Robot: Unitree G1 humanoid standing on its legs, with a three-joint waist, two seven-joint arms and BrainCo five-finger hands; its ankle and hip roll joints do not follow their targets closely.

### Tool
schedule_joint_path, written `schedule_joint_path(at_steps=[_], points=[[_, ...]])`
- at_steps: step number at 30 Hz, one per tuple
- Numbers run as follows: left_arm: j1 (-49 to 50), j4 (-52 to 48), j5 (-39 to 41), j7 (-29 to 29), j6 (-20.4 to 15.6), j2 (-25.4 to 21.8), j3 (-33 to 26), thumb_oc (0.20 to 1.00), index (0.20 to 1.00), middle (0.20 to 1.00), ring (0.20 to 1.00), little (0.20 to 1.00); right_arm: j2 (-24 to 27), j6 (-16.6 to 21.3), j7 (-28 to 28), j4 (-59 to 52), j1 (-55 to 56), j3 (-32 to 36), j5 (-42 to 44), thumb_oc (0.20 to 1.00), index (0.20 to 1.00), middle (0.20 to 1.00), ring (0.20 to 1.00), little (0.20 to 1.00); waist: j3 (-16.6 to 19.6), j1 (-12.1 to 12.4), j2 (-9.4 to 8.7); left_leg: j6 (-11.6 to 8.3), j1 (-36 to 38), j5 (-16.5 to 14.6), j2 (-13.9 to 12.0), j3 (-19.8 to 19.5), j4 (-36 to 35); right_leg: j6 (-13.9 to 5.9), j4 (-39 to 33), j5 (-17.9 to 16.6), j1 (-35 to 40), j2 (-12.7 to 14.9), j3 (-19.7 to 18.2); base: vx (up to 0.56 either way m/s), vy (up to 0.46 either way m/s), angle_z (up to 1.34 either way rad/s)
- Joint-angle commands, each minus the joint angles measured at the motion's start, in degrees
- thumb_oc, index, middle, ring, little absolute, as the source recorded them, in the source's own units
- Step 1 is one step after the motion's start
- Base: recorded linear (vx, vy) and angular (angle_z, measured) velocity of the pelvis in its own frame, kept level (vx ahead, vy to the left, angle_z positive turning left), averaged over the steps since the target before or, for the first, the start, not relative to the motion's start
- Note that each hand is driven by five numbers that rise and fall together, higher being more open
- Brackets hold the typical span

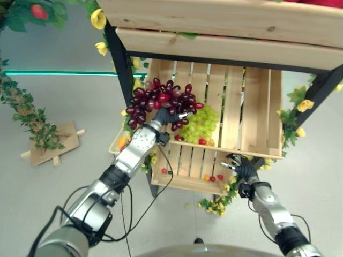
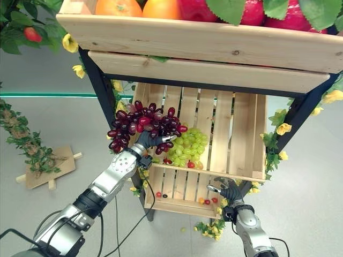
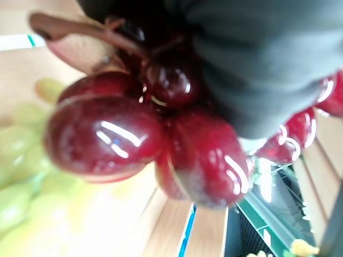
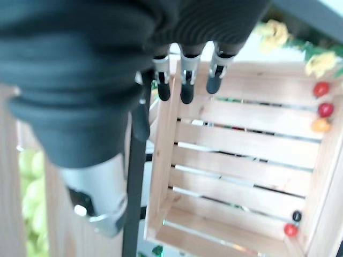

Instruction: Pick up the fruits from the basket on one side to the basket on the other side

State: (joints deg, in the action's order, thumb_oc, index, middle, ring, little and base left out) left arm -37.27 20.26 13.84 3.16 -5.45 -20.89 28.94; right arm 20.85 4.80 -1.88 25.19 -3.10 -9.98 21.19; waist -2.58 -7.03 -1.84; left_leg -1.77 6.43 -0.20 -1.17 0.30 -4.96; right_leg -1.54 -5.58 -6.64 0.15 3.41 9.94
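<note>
The left hand [image 1: 161, 122] lifts a bunch of red grapes [image 1: 161, 101], fingers closed on it, above the middle crate [image 1: 252, 112], where green grapes [image 1: 201, 124] lie. The right hand [image 1: 240, 167] waits by the lower crate [image 1: 185, 168], fingers relaxed and empty. By the look of it the transfer is midway: the red bunch is not yet set down, and the green bunch and small loose fruits [image 1: 213, 178] remain.

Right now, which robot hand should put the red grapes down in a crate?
Probably the left hand. It already holds the red grape bunch, lifted beside the green grapes in the middle crate. The right hand hangs empty, fingers relaxed, at the crate's lower right corner.
</note>
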Motion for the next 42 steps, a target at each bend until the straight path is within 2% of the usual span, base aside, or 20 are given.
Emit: schedule_joint_path(at_steps=[1,10,19,20,21,22,25,26,28,29,31,32,34,36,38,39,42], points=[[-12.2,8.18,-2.17,3.41,-2.82,2.53,-0.19,0.2,0.2,0.2,0.2,0.2,1.82,2.88,-0.54,-0.12,-5.46,0.21,-0.61,1.0,1.0,1.0,1.0,1.0,0.87,0.04,-0.81,-2.8,-0.95,-1.24,-2.75,-0.15,0.41,-6.16,0.58,7.49,5.03,1.78,0.19,0.01,-0.002,-0.07],[-16.81,14.12,-3.89,4.55,-2.0,4.55,1.09,0.2,0.2,0.2,0.2,0.2,1.32,2.98,-0.43,0.81,-6.75,-1.8,-0.42,1.0,1.0,1.0,1.0,1.0,1.28,-1.38,-0.67,-2.92,-0.5,-1.33,-2.96,0.84,0.13,-6.3,0.58,7.38,4.73,1.52,-0.68,0.01,-0.001,-0.05],[-18.04,15.03,-6.62,5.05,-1.69,5.28,1.69,0.2,0.2,0.2,0.2,0.2,1.17,3.02,-0.16,0.57,-6.09,-2.34,-0.9,1.0,1.0,1.0,1.0,1.0,1.35,-1.94,-0.5,-2.83,-0.37,-1.38,-2.88,1.24,-0.02,-6.45,0.58,7.35,4.7,1.52,-0.99,0.0,0.0,0.0],[-17.47,15.07,-6.73,4.82,-1.55,5.33,1.61,0.489,0.489,0.489,0.489,0.489,1.23,2.97,-0.11,0.44,-5.67,-2.33,-1.11,1.0,1.0,1.0,1.0,1.0,1.41,-2.0,-0.51,-2.83,-0.31,-1.43,-2.87,1.3,-0.04,-6.46,0.58,7.42,4.73,1.54,-1.04,0.0,0.0,0.0],[-17.45,15.06,-6.73,4.81,-1.54,5.34,1.61,0.837,0.837,0.837,0.837,0.837,1.23,2.96,-0.11,0.41,-5.64,-2.33,-1.11,1.0,1.0,1.0,1.0,1.0,1.43,-2.0,-0.51,-2.83,-0.3,-1.43,-2.87,1.3,-0.04,-6.46,0.58,7.42,4.73,1.54,-1.05,0.0,0.0,0.0],[-17.19,16.17,-6.85,4.91,-1.21,5.63,1.52,1.0,1.0,1.0,1.0,1.0,1.16,2.91,-0.22,0.83,-5.61,-2.35,-1.3,1.0,1.0,1.0,1.0,1.0,1.42,-2.0,-0.53,-2.83,-0.3,-1.38,-2.88,1.35,-0.01,-6.45,0.58,7.42,4.78,1.56,-1.08,0.0,0.0,0.0],[-16.35,17.36,-3.46,3.69,-0.74,6.52,1.35,1.0,1.0,1.0,1.0,1.0,1.07,2.63,-0.23,1.05,-5.74,-2.3,-1.27,1.0,1.0,1.0,1.0,1.0,1.42,-2.08,-0.55,-2.79,-0.29,-1.34,-2.8,1.39,-0.03,-6.48,0.58,7.34,4.77,1.58,-1.07,0.0,0.0,0.0],[-14.38,19.1,8.27,3.01,0.11,8.94,-0.13,1.0,1.0,1.0,1.0,1.0,0.78,2.11,-0.5,1.07,-6.03,-2.21,-1.07,1.0,1.0,1.0,1.0,1.0,1.39,-2.04,-0.54,-2.72,-0.39,-1.23,-2.72,1.37,-0.04,-6.43,0.58,7.24,4.69,1.62,-1.06,0.0,0.0,0.0],[-14.4,19.14,8.38,2.98,0.09,8.94,-0.12,1.0,1.0,1.0,1.0,1.0,0.81,2.11,-0.51,1.05,-6.01,-2.22,-1.06,1.0,1.0,1.0,1.0,1.0,1.38,-2.03,-0.51,-2.72,-0.36,-1.27,-2.74,1.37,-0.04,-6.43,0.58,7.26,4.72,1.6,-1.06,0.0,0.0,0.0],[-14.12,20.12,17.22,3.24,0.77,11.29,-1.33,1.0,1.0,1.0,1.0,1.0,0.3,1.44,-1.11,1.26,-6.83,-2.42,-0.82,1.0,1.0,1.0,1.0,1.0,1.27,-1.95,-0.43,-2.72,-0.56,-1.19,-2.77,1.25,-0.04,-6.39,0.58,7.21,4.61,1.64,-1.0,0.0,0.0,0.0],[-14.42,20.8,25.44,3.27,1.81,13.29,-2.19,1.0,1.0,1.0,1.0,1.0,0.1,0.82,-1.55,0.96,-7.66,-2.63,-0.7,1.0,1.0,1.0,1.0,1.0,1.15,-2.01,-0.35,-2.69,-0.69,-1.1,-2.77,1.14,-0.04,-6.39,0.58,7.13,4.48,1.61,-0.96,-0.02,0.002,0.0],[-14.42,20.81,25.44,3.27,1.8,13.29,-2.19,1.0,1.0,1.0,1.0,1.0,0.1,0.82,-1.55,0.96,-7.66,-2.63,-0.7,1.0,1.0,1.0,1.0,1.0,1.15,-2.01,-0.35,-2.69,-0.68,-1.11,-2.78,1.14,-0.04,-6.39,0.58,7.13,4.48,1.61,-0.96,0.0,0.0,0.0],[-14.87,20.96,32.59,4.32,3.16,14.81,-3.37,1.0,1.0,1.0,1.0,1.0,0.12,0.15,-2.14,0.55,-8.43,-2.65,-0.93,1.0,1.0,1.0,1.0,1.0,0.84,-1.98,-0.34,-2.65,-1.03,-0.96,-2.78,0.98,-0.02,-6.36,0.58,7.01,4.2,1.68,-0.96,-0.03,0.003,0.0],[-14.88,20.96,32.61,4.33,3.16,14.81,-3.37,1.0,1.0,1.0,1.0,1.0,0.13,0.14,-2.14,0.54,-8.42,-2.65,-0.93,1.0,1.0,1.0,1.0,1.0,0.85,-1.98,-0.33,-2.65,-1.03,-0.96,-2.79,0.97,-0.02,-6.36,0.58,7.01,4.2,1.68,-0.96,0.0,0.0,0.0],[-15.6,21.72,37.52,6.02,4.26,16.09,-4.1,1.0,1.0,1.0,1.0,1.0,0.19,-0.36,-2.37,0.14,-8.45,-2.79,-1.31,1.0,1.0,1.0,1.0,1.0,0.61,-1.86,-0.21,-2.57,-1.18,-0.92,-2.68,0.69,-0.03,-6.37,0.58,7.03,4.14,1.74,-0.7,-0.02,0.003,0.0],[-18.63,23.98,35.42,5.77,6.86,15.55,-2.65,1.0,1.0,1.0,1.0,1.0,0.5,-0.82,-2.2,0.22,-8.77,-3.22,-1.51,1.0,1.0,1.0,1.0,1.0,0.45,-1.97,-0.04,-2.59,-1.41,-0.76,-2.67,0.44,-0.01,-6.4,0.58,6.87,4.01,1.74,-0.62,0.0,0.0,0.0],[-20.65,24.61,33.17,5.32,7.82,13.8,-1.75,1.0,1.0,1.0,1.0,1.0,0.81,-0.9,-1.87,0.23,-8.03,-3.03,-1.76,1.0,1.0,1.0,1.0,1.0,0.41,-1.94,-0.02,-2.59,-1.55,-0.69,-2.55,0.39,-0.01,-6.5,0.58,6.81,3.97,1.78,-0.38,0.0,0.0,0.0]])
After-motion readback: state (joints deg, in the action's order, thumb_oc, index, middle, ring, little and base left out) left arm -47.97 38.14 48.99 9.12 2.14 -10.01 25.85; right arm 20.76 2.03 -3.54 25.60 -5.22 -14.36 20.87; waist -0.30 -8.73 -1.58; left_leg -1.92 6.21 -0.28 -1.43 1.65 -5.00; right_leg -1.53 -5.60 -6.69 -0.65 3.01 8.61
